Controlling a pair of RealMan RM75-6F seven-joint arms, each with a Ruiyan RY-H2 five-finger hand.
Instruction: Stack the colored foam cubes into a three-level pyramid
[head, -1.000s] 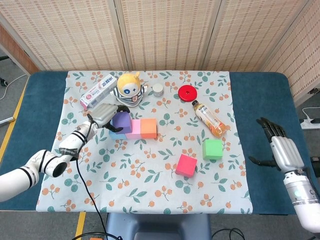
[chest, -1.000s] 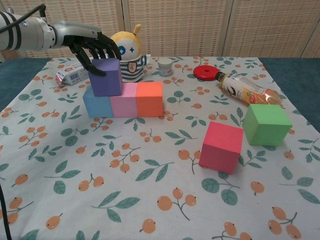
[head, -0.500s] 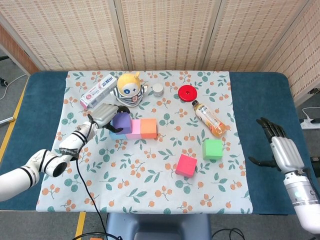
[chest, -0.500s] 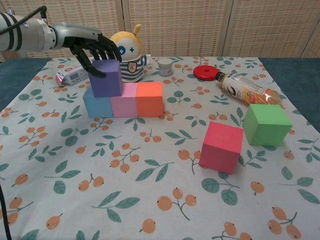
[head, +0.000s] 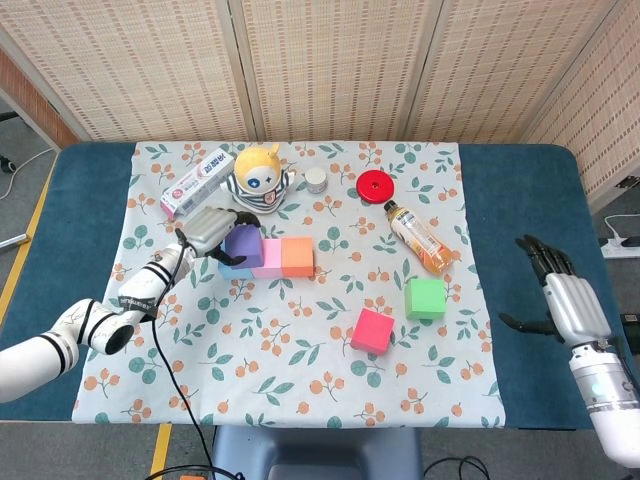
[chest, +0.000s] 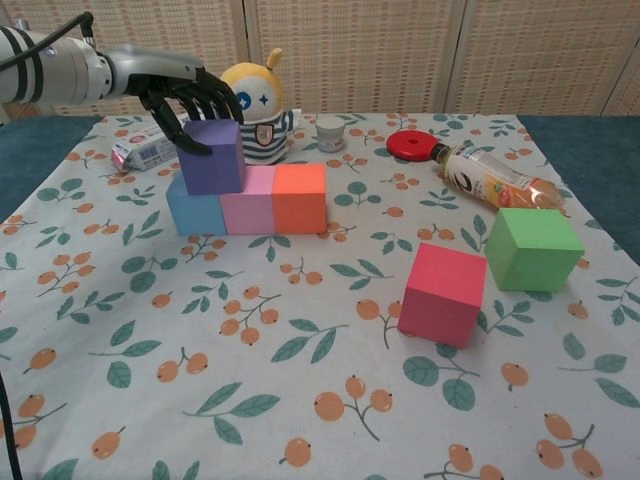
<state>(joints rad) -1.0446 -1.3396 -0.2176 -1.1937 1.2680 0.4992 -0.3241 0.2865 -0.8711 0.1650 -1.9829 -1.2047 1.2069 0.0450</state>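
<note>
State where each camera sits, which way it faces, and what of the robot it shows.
Head view: high above the near table edge, looking steeply down on the whole table; shows the left robot hand on the purple cube and the right robot hand, idle.
Chest view: low at the near edge, looking forward and down across the cloth; only the left robot hand shows.
Shared: purple cube, red cube, green cube.

purple cube (chest: 211, 156): matt foam | tablecloth (chest: 300, 400): printed cloth | bottle (chest: 497, 181): glossy plastic
</note>
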